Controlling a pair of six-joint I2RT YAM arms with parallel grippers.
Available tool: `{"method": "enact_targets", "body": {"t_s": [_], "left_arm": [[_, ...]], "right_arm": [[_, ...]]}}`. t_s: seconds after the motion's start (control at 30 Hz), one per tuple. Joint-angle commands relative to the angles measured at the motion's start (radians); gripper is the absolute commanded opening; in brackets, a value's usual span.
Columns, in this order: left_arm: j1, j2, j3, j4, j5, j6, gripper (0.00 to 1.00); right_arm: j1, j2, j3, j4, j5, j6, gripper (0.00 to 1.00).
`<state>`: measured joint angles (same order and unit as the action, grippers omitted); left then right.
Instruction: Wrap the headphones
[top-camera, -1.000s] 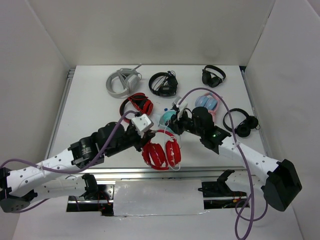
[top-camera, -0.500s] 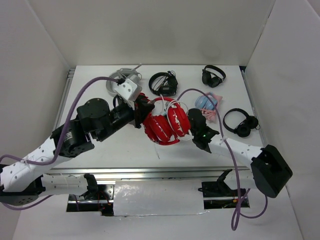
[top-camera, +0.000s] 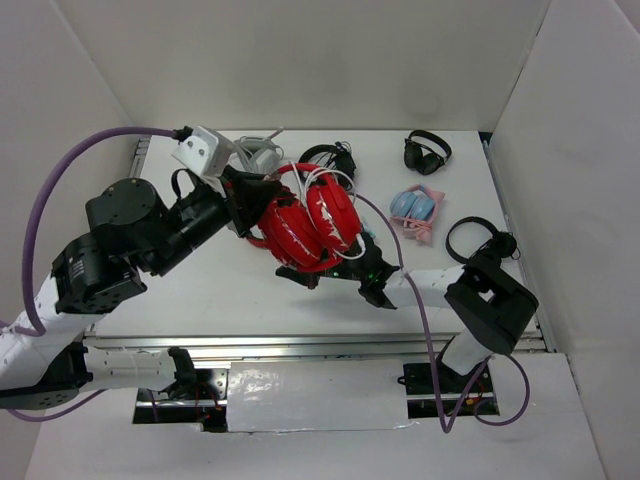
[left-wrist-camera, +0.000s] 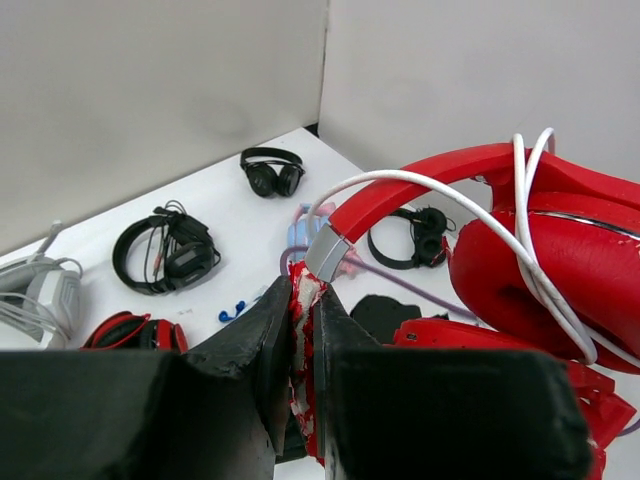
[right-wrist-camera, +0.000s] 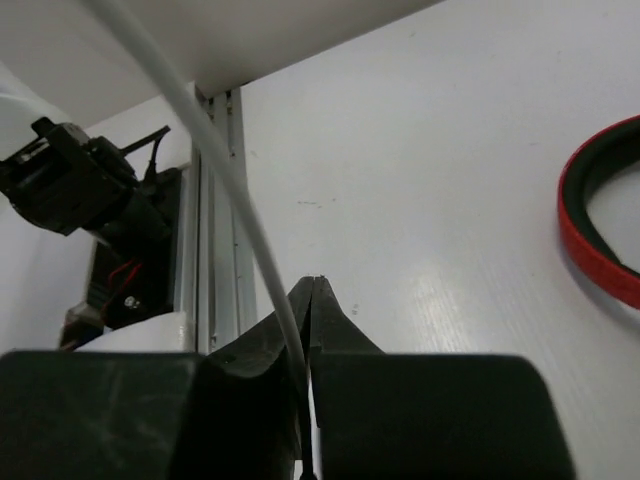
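Where the walls close the table (top-camera: 180, 290) on three sides, bare surface shows around the headphones and in a strip along the near rail (right-wrist-camera: 215, 260). The far edge carries a grey pair (top-camera: 248, 158) and two black sets, and on the right side a black pair (top-camera: 480, 243) lies just beside the right arm. The left arm fills the left of the overhead view, its base cut off at the frame edge. The headphones (top-camera: 305, 225) hang clear of the table above its middle, tilted, earcups together. The left gripper (left-wrist-camera: 303, 300) is clamped tight on the red headband (left-wrist-camera: 430, 175). A red-and-black hoop pair (right-wrist-camera: 600, 225) lies on the table beneath, mostly hidden from above. The right gripper (right-wrist-camera: 310, 288) sits low under the earcups and is partly masked by them overhead. Its wrist view shows the jaws pinched almost together on the white cable (right-wrist-camera: 235, 190), which runs up and out of frame. Further loops of cable cross the headband, and their ends cannot be traced.
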<state>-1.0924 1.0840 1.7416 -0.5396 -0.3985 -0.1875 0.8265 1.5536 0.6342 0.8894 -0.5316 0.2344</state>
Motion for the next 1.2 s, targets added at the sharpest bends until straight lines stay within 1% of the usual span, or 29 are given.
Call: {"method": "enact_targets", "body": {"t_s": [0.0, 0.07, 0.13, 0.17, 0.2, 0.23, 0.3, 0.33, 0.37, 0.4, 0.43, 0.47, 0.5, 0.57, 0.6, 0.67, 0.7, 0.8, 0.9, 0.97, 1.03, 1.07, 1.1, 1.17], "left_arm": [[-0.006, -0.012, 0.067, 0.052, -0.062, -0.014, 0.00], [-0.006, -0.024, 0.059, 0.044, -0.104, -0.009, 0.00], [-0.004, -0.045, 0.036, 0.053, -0.146, -0.012, 0.00], [-0.004, -0.053, 0.010, 0.062, -0.167, -0.009, 0.00], [-0.006, -0.067, -0.007, 0.069, -0.177, -0.010, 0.00], [-0.004, -0.073, -0.036, 0.070, -0.181, -0.010, 0.00], [-0.006, -0.087, -0.063, 0.079, -0.178, -0.016, 0.00], [-0.004, -0.088, -0.077, 0.078, -0.174, -0.029, 0.00], [-0.004, -0.090, -0.102, 0.078, -0.171, -0.030, 0.00], [-0.004, -0.093, -0.119, 0.093, -0.183, -0.039, 0.00], [-0.006, -0.091, -0.131, 0.093, -0.184, -0.036, 0.00], [-0.006, -0.085, -0.129, 0.089, -0.186, -0.038, 0.00], [-0.006, -0.078, -0.125, 0.072, -0.192, -0.049, 0.00], [-0.004, -0.073, -0.119, 0.066, -0.181, -0.050, 0.00], [-0.004, -0.075, -0.125, 0.070, -0.187, -0.059, 0.00], [-0.001, -0.079, -0.145, 0.082, -0.184, -0.058, 0.00], [0.000, -0.084, -0.152, 0.087, -0.183, -0.061, 0.00], [0.005, -0.095, -0.174, 0.115, -0.136, -0.056, 0.00], [0.005, -0.101, -0.180, 0.139, -0.099, -0.066, 0.00], [0.005, -0.104, -0.185, 0.156, -0.092, -0.072, 0.00], [0.006, -0.107, -0.185, 0.162, -0.127, -0.095, 0.00], [0.005, -0.107, -0.185, 0.165, -0.184, -0.107, 0.00], [0.008, -0.113, -0.188, 0.171, -0.210, -0.130, 0.00], [0.006, -0.125, -0.205, 0.196, -0.262, -0.142, 0.00]], "right_arm": [[0.010, 0.004, 0.007, 0.166, -0.004, 0.046, 0.01], [0.008, -0.021, -0.048, 0.197, 0.007, 0.063, 0.00], [0.008, -0.074, -0.094, 0.203, 0.067, 0.080, 0.00], [0.010, -0.096, -0.143, 0.191, 0.099, 0.085, 0.00], [0.010, -0.146, -0.166, 0.186, 0.181, 0.091, 0.00], [0.005, -0.173, -0.207, 0.162, 0.230, 0.101, 0.00], [-0.009, -0.255, -0.229, 0.108, 0.336, 0.108, 0.00], [-0.024, -0.282, -0.229, 0.068, 0.429, 0.105, 0.00], [-0.067, -0.308, -0.209, -0.034, 0.459, 0.092, 0.00], [-0.090, -0.350, -0.196, -0.085, 0.490, 0.092, 0.00], [-0.113, -0.372, -0.174, -0.130, 0.557, 0.089, 0.00], [-0.165, -0.394, -0.169, -0.188, 0.590, 0.095, 0.00], [-0.191, -0.436, -0.168, -0.210, 0.625, 0.106, 0.00], [-0.257, -0.470, -0.163, -0.263, 0.676, 0.129, 0.00], [-0.318, -0.502, -0.163, -0.283, 0.694, 0.163, 0.00], [-0.386, -0.530, -0.168, -0.323, 0.694, 0.190, 0.00], [-0.448, -0.550, -0.171, -0.328, 0.670, 0.204, 0.00], [-0.503, -0.558, -0.169, -0.340, 0.560, 0.217, 0.00], [-0.484, -0.509, -0.148, -0.354, 0.515, 0.200, 0.00], [-0.445, -0.465, -0.142, -0.365, 0.518, 0.197, 0.00], [-0.393, -0.449, -0.168, -0.354, 0.510, 0.198, 0.00], [-0.370, -0.437, -0.175, -0.346, 0.510, 0.197, 0.00], [-0.350, -0.431, -0.186, -0.342, 0.521, 0.198, 0.00], [-0.273, -0.426, -0.208, -0.349, 0.529, 0.194, 0.00]]}}
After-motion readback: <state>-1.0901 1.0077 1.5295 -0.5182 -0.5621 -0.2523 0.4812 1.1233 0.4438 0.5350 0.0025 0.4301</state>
